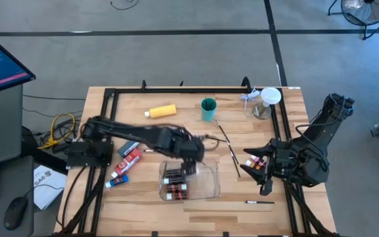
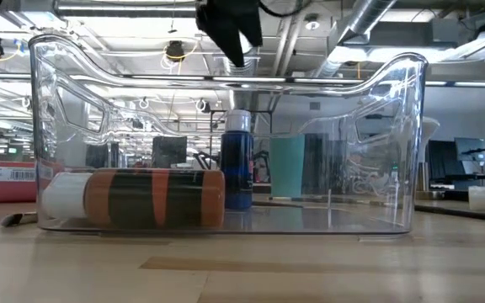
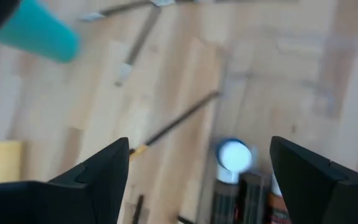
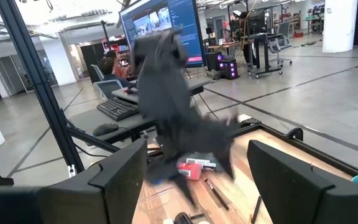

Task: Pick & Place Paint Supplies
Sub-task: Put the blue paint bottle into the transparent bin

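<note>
your left end effector hangs over the clear tray with its fingers spread wide and nothing between them. three small paint bottles lie on their sides in the tray's left half, white caps toward the left, so the right half is bare and is probably where the next item should go. the tray walls stand tall in the low view, so you will likely need to lift clear of the rim before moving sideways.

the rest of the supplies sit out on the desk: the yellow bottle near the far edge, the red tube and the blue tube just left of the tray, thin brushes between the tray and the right arm, and one more brush near the front right. the teal cup stands by the yellow bottle.

your right end effector waits at the desk's right side, fingers also wide and holding nothing, close to a few small bottles there. open wood lies in front of the tray.
</note>
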`<state>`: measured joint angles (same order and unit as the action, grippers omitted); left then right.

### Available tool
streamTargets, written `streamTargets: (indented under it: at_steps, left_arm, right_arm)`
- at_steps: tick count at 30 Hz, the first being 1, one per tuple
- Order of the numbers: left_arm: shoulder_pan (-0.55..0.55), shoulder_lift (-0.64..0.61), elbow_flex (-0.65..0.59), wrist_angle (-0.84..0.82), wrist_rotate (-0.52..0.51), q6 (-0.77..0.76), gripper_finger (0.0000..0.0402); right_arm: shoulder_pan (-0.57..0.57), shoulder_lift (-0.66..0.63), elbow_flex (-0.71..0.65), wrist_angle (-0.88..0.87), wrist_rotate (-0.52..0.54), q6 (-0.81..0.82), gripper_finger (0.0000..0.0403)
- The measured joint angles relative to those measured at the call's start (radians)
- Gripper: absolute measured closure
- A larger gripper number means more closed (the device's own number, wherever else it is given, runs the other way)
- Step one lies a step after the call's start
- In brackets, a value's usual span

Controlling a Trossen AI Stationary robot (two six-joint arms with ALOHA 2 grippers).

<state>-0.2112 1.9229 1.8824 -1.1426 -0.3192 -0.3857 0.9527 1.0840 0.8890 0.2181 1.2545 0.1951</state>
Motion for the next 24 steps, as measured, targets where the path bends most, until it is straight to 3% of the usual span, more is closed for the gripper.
streamTargets:
  at_steps: [5,11,18,24]
  left_arm:
    - [0.060,-0.101,0.000,-0.026,0.000,-0.132,0.0108]
    - [0.124,-0.175,0.000,-0.185,0.000,-0.411,0.0126]
    - [0.129,-0.176,-0.019,-0.282,0.041,-0.573,0.0150]
    - [0.113,-0.173,-0.144,-0.268,0.131,-0.511,0.0155]
  right_arm:
    - [-0.012,-0.016,0.000,0.002,0.000,0.011,0.0132]
    - [-0.054,-0.043,0.000,0.000,-0.039,0.017,0.0132]
    - [-0.193,-0.051,0.000,-0.002,-0.242,0.108,0.0132]
    - [-0.318,-0.051,0.000,-0.026,-0.424,0.201,0.0132]
